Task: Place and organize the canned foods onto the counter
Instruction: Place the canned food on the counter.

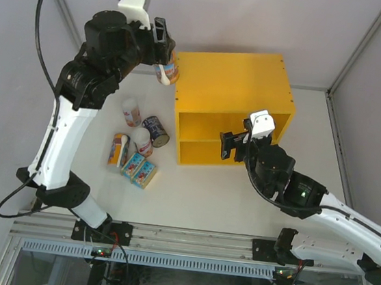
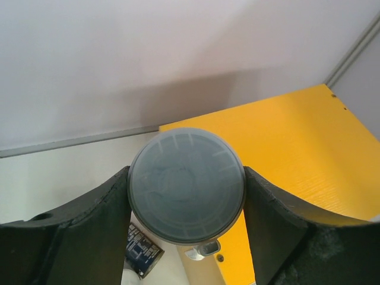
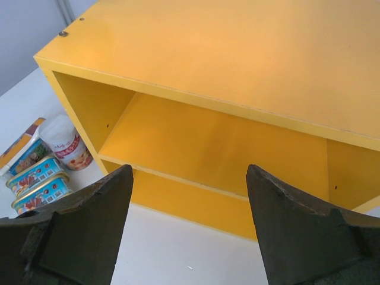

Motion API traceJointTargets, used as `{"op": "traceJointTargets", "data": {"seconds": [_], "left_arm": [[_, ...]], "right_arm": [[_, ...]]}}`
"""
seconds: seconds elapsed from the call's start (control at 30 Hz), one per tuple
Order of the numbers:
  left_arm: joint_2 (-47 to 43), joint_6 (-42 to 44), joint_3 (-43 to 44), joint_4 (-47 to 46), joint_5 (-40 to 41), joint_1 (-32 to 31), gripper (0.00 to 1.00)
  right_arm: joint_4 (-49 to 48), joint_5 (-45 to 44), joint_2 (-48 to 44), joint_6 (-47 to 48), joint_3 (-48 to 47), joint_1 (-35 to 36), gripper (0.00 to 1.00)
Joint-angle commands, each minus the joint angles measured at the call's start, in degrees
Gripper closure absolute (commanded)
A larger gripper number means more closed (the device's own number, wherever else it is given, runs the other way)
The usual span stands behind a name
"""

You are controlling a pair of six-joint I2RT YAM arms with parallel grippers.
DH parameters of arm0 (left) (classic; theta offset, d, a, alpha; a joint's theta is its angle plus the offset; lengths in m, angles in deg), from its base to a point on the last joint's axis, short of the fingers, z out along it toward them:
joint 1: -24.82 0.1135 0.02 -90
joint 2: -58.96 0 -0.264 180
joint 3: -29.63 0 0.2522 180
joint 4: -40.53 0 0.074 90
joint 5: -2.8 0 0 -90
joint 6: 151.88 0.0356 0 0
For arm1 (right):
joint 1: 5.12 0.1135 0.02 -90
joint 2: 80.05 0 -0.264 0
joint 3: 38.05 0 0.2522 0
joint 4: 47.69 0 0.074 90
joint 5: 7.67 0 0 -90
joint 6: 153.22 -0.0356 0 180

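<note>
My left gripper [image 1: 164, 62] is shut on a tall orange-blue tube [image 1: 167, 73] and holds it in the air at the back left corner of the yellow counter [image 1: 235, 79]. In the left wrist view the tube's lid [image 2: 186, 184] fills the gap between the fingers [image 2: 89, 225], with the counter's top [image 2: 297, 148] to the right. On the table left of the counter are two white-pink tubes [image 1: 132, 112] [image 1: 142, 141], the dark steel can [image 1: 156, 131], a lying orange-blue tube [image 1: 119, 149] and two flat blue tins [image 1: 139, 170]. My right gripper [image 1: 230, 147] is open and empty before the counter's open front [image 3: 208, 148].
The counter's inner shelf [image 3: 178, 178] and both compartments hold nothing. A white-pink tube [image 3: 68, 142] and the tins [image 3: 38, 181] show at the left of the right wrist view. Grey walls close in behind and at both sides. The table's near edge has a metal rail [image 1: 186, 238].
</note>
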Motion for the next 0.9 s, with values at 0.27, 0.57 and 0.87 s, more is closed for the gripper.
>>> {"op": "traceJointTargets", "data": {"seconds": [0.27,0.57,0.87], "left_arm": [[3.50,4.07,5.05,-16.36,-1.83,-4.98,1.00],[7.88,4.22,7.55,-17.43,-1.57,-6.28,1.00],[9.85,5.16,7.66,-18.33,-0.62,-6.77,0.74]], "right_arm": [[-7.45,-1.45,-2.88,5.33,-0.09,-0.40,0.23],[-10.89,1.40,-3.03,6.64,-0.09,-4.02,0.23],[-11.23,4.42,-2.03,4.29,-0.09,-7.72,0.23]]}}
